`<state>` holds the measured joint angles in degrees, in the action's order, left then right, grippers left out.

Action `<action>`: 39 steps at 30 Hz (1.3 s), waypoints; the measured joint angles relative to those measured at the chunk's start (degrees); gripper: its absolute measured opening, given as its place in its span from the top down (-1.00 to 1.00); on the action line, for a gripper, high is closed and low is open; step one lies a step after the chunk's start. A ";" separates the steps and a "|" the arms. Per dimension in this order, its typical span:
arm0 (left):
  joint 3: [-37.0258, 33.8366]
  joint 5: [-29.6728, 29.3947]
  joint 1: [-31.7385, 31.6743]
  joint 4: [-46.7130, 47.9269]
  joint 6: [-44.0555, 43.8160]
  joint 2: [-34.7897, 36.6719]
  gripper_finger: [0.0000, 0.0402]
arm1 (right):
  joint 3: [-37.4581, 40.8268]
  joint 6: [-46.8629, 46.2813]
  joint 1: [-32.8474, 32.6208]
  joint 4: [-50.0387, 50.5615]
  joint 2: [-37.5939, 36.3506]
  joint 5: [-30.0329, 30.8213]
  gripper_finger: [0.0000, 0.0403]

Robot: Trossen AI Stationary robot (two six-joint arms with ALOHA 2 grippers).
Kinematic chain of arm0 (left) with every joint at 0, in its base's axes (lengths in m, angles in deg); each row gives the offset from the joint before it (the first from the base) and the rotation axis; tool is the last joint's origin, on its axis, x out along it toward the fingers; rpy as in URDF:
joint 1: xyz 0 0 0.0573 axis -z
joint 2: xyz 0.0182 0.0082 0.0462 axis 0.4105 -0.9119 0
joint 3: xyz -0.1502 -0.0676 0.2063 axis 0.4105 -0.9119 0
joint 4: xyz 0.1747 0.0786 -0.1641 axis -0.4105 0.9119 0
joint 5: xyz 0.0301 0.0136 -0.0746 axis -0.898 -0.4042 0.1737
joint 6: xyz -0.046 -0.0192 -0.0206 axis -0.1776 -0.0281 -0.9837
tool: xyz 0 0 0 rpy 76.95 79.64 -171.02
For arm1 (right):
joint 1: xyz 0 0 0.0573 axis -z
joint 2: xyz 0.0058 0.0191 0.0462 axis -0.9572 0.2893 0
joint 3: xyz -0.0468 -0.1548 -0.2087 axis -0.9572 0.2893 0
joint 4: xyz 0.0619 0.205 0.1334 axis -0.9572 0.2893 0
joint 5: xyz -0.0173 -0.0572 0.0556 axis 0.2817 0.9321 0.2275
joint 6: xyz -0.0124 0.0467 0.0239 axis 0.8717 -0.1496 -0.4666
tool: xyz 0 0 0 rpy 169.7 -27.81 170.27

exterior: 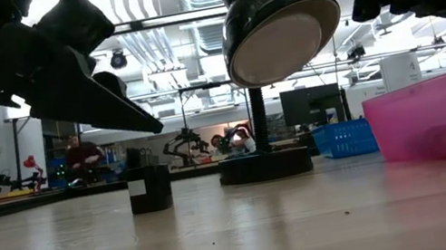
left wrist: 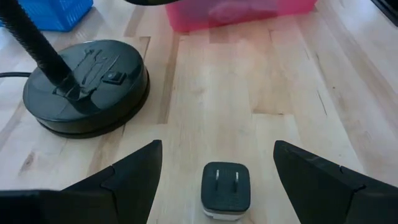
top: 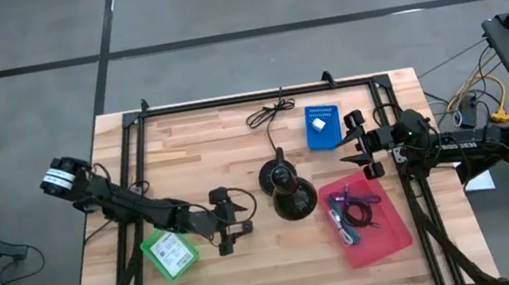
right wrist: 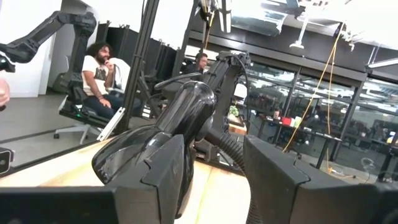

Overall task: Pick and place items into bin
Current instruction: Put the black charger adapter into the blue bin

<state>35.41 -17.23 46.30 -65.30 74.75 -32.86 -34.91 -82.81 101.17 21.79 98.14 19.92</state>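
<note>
Items still out on the desk [top: 255, 284] number three that I can count: one small black cube-shaped plug [left wrist: 226, 190] with two prongs on its upper face, one green and white packet [top: 169, 252], and one coiled black cable [top: 269, 114] near the far edge. One pink bin [top: 390, 233] sits on the right side, holding a tangle of pens and cords [top: 351, 211] too small to count. One blue basket [top: 324, 125] stands beyond it, with one white piece inside. One black lamp [top: 288, 194] on a round base occupies the middle. The left gripper [left wrist: 217, 163] hovers low over the plug, its two fingers [left wrist: 134, 171] spread wide on either side, not touching it. The right gripper [top: 354, 147] hangs above the bin's far edge, its fingers parted with nothing between them.
</note>
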 joint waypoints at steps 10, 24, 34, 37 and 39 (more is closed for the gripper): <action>0.99 0.96 -0.02 -0.49 -0.04 -7.25 -0.44 | 0.00 0.66 0.02 0.89 0.07 0.00 0.24; 1.20 1.07 -0.22 -0.51 -1.43 -8.48 -0.44 | 0.00 0.85 0.02 0.97 0.07 0.00 0.24; 0.76 1.42 -0.37 -0.31 -2.89 -8.63 -0.35 | 0.00 1.10 0.02 1.30 0.07 0.00 0.25; 0.76 1.49 -0.38 -0.31 -2.89 -8.62 -0.20 | 0.00 1.11 0.02 1.30 0.07 0.00 0.26; 0.76 2.00 -0.48 -0.33 -2.89 -8.63 -0.08 | 0.00 1.11 0.02 1.29 0.04 0.00 0.27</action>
<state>36.18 -15.23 45.82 -65.63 71.85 -41.49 -34.91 -81.69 101.20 23.08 98.18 19.92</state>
